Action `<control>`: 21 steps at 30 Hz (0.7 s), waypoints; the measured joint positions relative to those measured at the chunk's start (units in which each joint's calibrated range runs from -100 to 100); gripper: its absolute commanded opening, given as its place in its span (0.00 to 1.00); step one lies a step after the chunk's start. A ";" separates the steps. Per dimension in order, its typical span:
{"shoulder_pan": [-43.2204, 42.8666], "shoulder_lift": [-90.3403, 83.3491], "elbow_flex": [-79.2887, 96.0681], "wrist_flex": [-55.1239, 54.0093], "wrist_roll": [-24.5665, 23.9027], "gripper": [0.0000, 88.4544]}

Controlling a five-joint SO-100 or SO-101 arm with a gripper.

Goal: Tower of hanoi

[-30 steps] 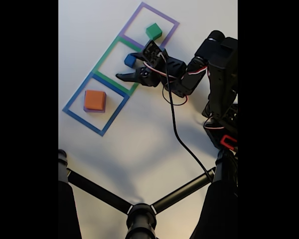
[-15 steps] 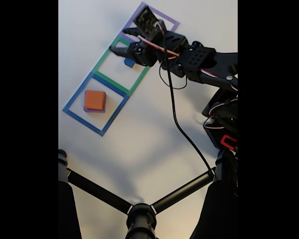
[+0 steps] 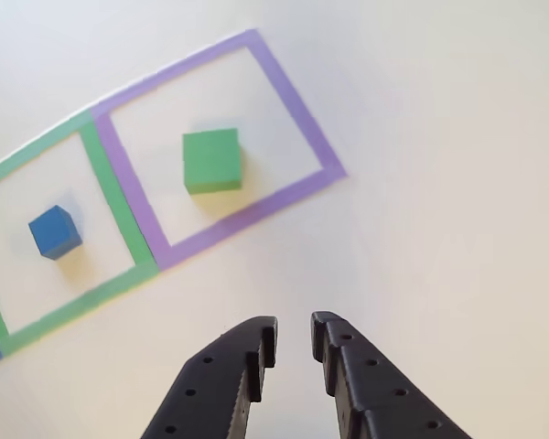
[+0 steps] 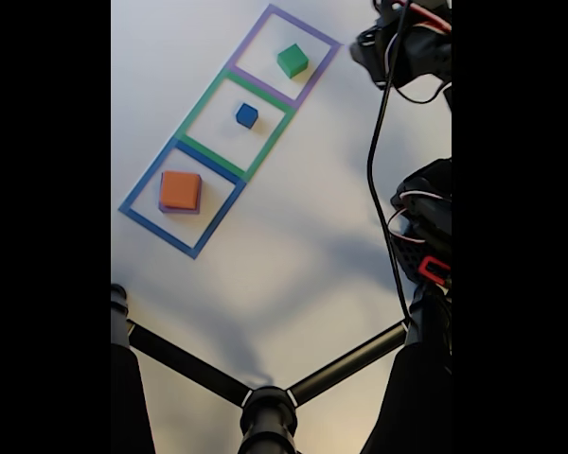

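so claw (image 3: 294,340) hangs empty, jaws narrow. green block (image 3: 211,160) looks like light, squashy foam w/ grippy faces; pinch opposite flat sides, mid-height, gently.

No text, label, brand, number or sign can be read on anything in either view.

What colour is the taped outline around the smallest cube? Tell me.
Green; the outline around the blue cube shows best in the other view.
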State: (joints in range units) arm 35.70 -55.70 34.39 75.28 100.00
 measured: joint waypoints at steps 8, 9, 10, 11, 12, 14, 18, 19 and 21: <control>4.89 -0.08 -14.36 14.51 0.00 0.06; 4.89 -0.08 -15.22 15.39 0.00 0.13; 4.99 -0.17 -15.65 15.79 0.00 0.24; 5.29 -0.17 -15.82 15.79 0.00 0.30; 5.79 -0.17 -15.82 15.79 0.00 0.33; 6.59 -0.17 -15.13 14.51 0.00 0.38; 8.39 -0.25 -9.37 8.61 0.00 0.35; 8.79 -0.17 -6.96 6.54 0.00 0.35; 9.39 -0.17 -1.63 1.20 0.00 0.37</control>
State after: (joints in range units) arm 45.08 -55.86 32.76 76.48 100.00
